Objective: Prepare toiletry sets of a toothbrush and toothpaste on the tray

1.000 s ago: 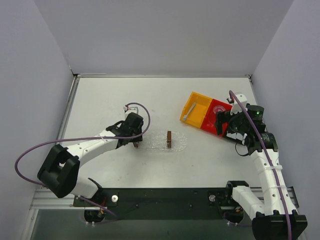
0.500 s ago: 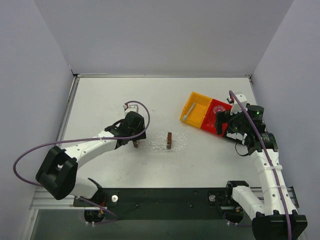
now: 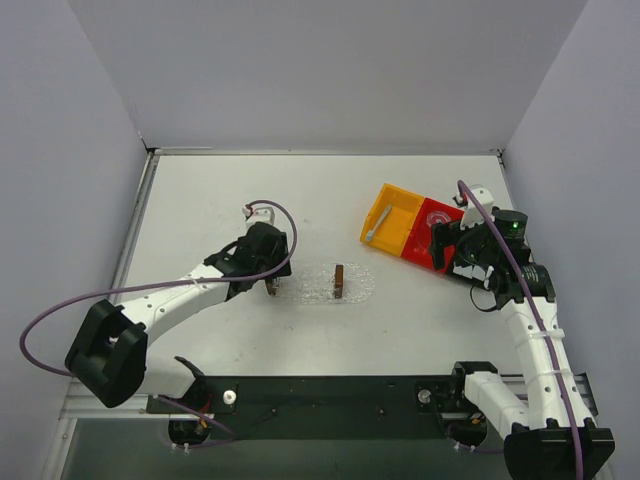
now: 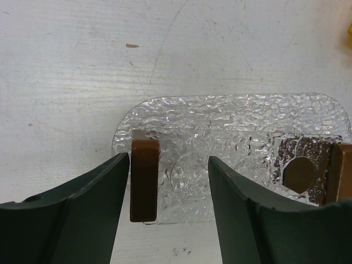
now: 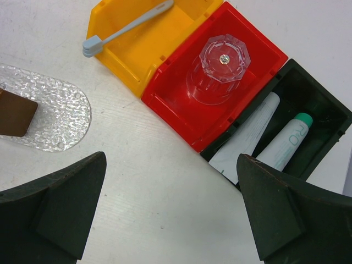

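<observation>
The clear bumpy tray (image 3: 322, 284) lies mid-table and fills the left wrist view (image 4: 236, 137). My left gripper (image 3: 275, 265) is open over its left end (image 4: 168, 220). A brown block (image 4: 144, 179) stands on the tray between the fingers, close to the left finger. A second brown block (image 3: 339, 279) stands further right. The pale toothbrush (image 5: 126, 26) lies in the yellow bin (image 5: 110, 16). Two toothpaste tubes, one flat and silvery (image 5: 250, 135) and one with a green cap (image 5: 287, 142), lie in a black bin (image 5: 324, 115). My right gripper (image 5: 170, 220) is open and empty above bare table near the bins.
A clear eight-sided cup (image 5: 217, 69) stands upside down in the red bin (image 5: 181, 113), between the yellow and black bins. In the top view the yellow bin (image 3: 385, 205) and red bin (image 3: 420, 232) sit at the right, with my right arm over the black bin.
My left arm has shifted slightly, its gripper staying over the tray's left end. The right arm has not moved.
</observation>
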